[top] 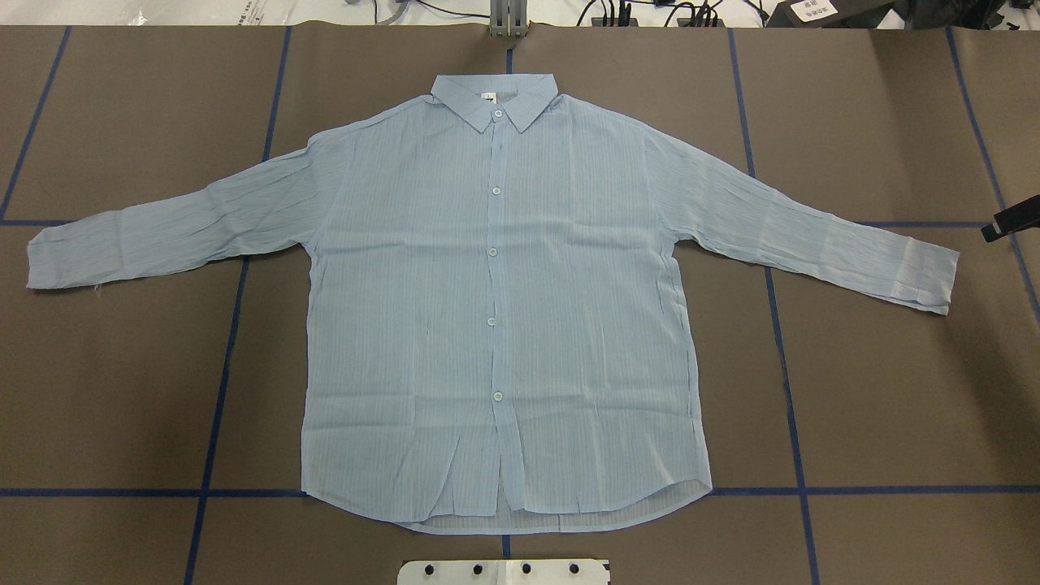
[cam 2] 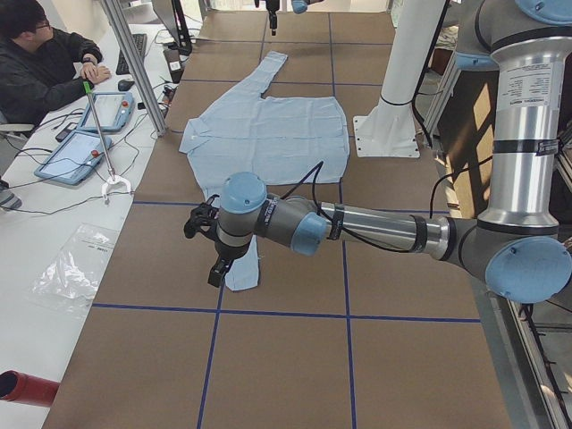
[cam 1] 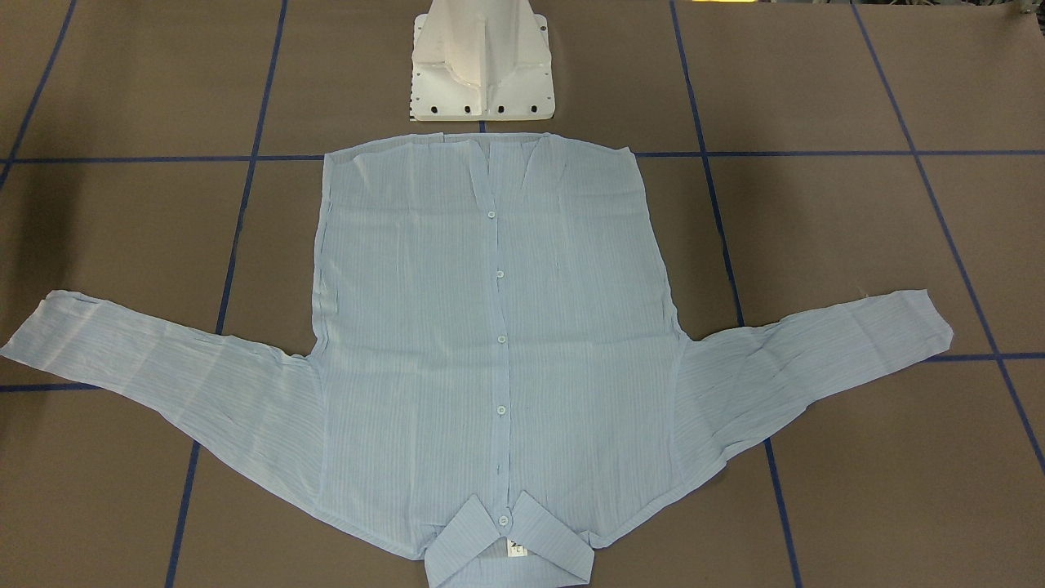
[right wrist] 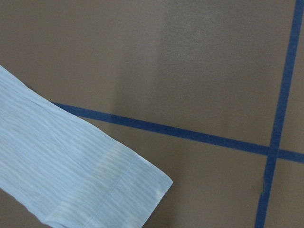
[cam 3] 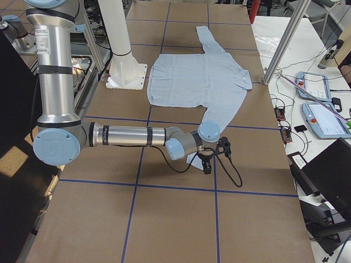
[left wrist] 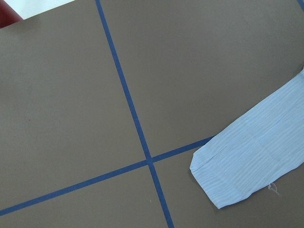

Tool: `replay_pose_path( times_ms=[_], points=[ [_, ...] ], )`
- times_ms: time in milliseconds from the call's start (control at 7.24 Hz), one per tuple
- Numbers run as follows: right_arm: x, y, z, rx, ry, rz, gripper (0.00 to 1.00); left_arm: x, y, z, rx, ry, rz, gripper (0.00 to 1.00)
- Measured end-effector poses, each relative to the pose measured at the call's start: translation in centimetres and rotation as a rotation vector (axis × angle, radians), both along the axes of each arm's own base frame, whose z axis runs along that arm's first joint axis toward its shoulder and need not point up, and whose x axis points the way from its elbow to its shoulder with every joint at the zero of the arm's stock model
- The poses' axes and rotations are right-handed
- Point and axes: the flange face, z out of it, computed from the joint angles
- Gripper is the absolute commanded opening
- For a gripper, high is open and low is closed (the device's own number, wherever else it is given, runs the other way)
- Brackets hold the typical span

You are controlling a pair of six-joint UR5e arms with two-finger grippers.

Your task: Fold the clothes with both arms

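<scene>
Left gripper hangs near one cuff of shirt, right gripper near other; jaw gap unclear, both empty.

I count one shirt on one table. It has two sleeves, a left sleeve and a right sleeve. It also has one collar, one white neck label and five small white buttons down its front.

I have two arms, my left arm and my right arm. They carry two grippers, one each: my left gripper and my right gripper. I stand on one white pedestal base.

Beside the table I count one person, two blue-edged tablets, one clear plastic bag and one red cylinder.
</scene>
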Motion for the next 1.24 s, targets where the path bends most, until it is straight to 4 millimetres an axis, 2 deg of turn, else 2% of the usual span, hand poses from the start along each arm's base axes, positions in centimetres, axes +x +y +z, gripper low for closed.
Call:
replay_pose_path(
  times_ms=[138, 414, 691, 829, 1243],
  points=[
    [-1.8, -1.2, 1.3, 0.014, 0.013, -0.023, 0.91, 0.0, 0.0, 0.0, 0.000, 0.001, 0.000, 1.00],
    [-5.1, -2.2, 2.7, 0.045, 0.021, -0.073, 0.75, 0.2, 0.1, -0.1, -0.003, 0.024, 0.009, 1.00],
    [-6.3, -2.1, 3.0, 0.051, 0.023, -0.093, 0.54, 0.4, 0.2, -0.1, -0.008, 0.052, 0.020, 1.00],
    [-6.5, -2.0, 3.1, 0.051, 0.024, -0.096, 0.48, 0.4, 0.2, -0.1, -0.008, 0.055, 0.022, 1.00],
    [-6.6, -2.0, 3.2, 0.047, 0.026, -0.099, 0.48, 0.4, 0.2, 0.0, -0.011, 0.057, 0.022, 1.00]
  ],
)
